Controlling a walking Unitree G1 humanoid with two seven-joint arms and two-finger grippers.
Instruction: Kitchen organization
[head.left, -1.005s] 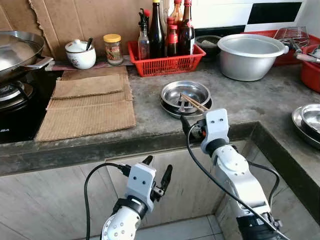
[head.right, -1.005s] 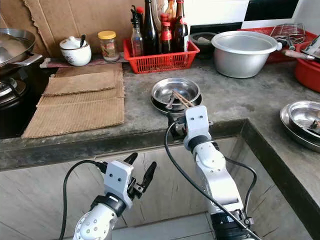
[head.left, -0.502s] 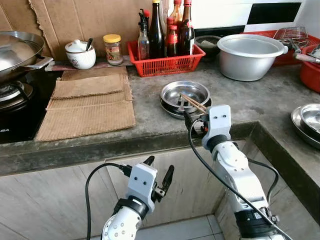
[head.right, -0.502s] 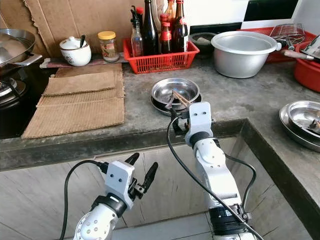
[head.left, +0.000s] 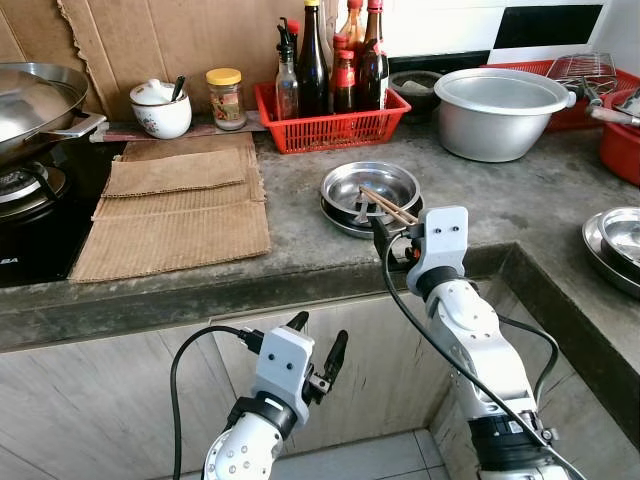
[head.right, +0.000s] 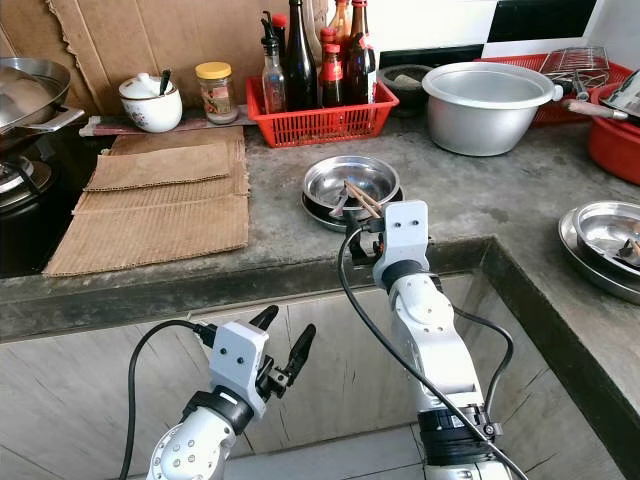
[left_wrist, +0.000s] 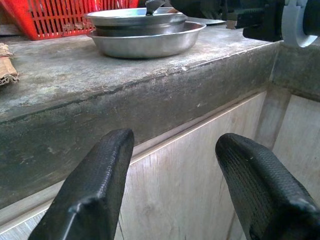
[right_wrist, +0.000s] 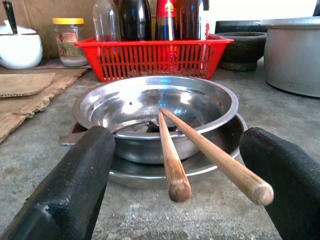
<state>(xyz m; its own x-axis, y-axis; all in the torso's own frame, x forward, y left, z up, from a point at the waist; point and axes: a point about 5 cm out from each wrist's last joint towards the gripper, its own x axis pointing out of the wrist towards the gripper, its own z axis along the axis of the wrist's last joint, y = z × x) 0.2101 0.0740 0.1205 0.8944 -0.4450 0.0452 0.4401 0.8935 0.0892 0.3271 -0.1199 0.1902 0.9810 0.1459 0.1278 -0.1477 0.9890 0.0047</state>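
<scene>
A: Left side?
B: Left gripper (head.left: 318, 350) hangs below the concrete counter (head.left: 300, 225) edge, fingers spread, nothing between them.

A: Centre?
B: Wooden chopsticks (right_wrist: 200, 150) lie in stacked steel bowls (head.left: 370, 190), ends jutting over the rim, in front of the red bottle basket (head.left: 330, 125).

A: Right?
B: Right gripper (right_wrist: 185, 190) at the counter edge, fingers apart either side of the chopstick ends, not touching them.

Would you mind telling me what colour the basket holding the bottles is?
The basket is red, a slatted plastic one; the right wrist view shows it best.
</scene>
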